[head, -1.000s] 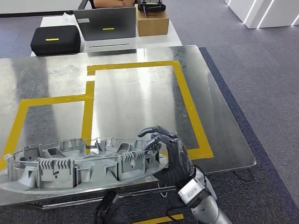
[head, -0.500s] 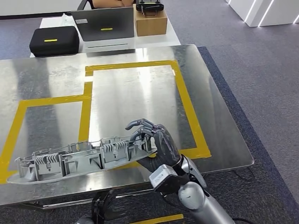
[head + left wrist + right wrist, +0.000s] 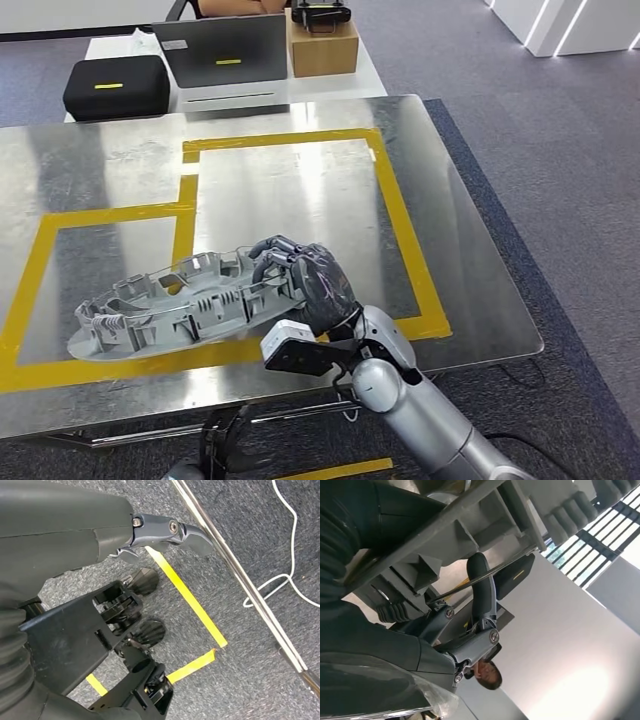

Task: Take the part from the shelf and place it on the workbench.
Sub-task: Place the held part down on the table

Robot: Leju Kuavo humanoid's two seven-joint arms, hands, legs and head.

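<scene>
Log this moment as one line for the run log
stage: placing | right robot hand: grips grey part at its end | part: over workbench, across yellow tape | left robot hand: holds nothing, near floor

The part (image 3: 185, 300) is plain light grey, and the right hand (image 3: 313, 285) on it is dark grey and shiny. The workbench (image 3: 302, 200) is silver metal with yellow tape lines (image 3: 400, 220); the carpet (image 3: 528, 150) is blue-grey.
</scene>
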